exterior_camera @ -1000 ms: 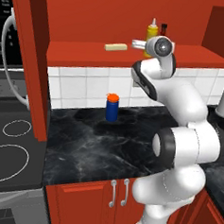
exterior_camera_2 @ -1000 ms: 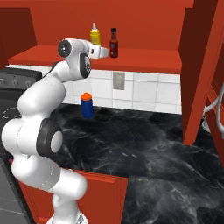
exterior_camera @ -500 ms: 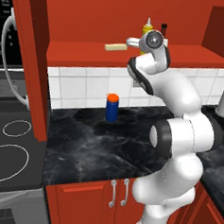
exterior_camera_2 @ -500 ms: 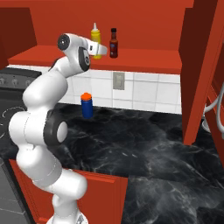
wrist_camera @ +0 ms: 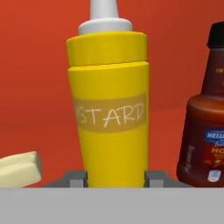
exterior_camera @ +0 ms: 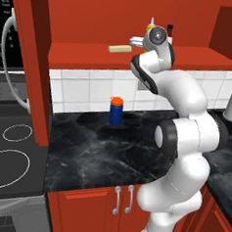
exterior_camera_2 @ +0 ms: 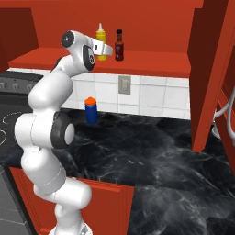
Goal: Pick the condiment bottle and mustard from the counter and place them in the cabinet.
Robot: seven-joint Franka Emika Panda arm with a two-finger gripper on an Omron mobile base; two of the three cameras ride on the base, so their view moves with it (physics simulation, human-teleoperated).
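Stands upright on the red cabinet shelf (exterior_camera_2: 151,62): mustard (wrist_camera: 108,109), just left of the condiment bottle (wrist_camera: 205,113). End effector (wrist_camera: 114,178) clamps its lower body. Probably light, squeezable, smooth plastic; best gripped low and gently.
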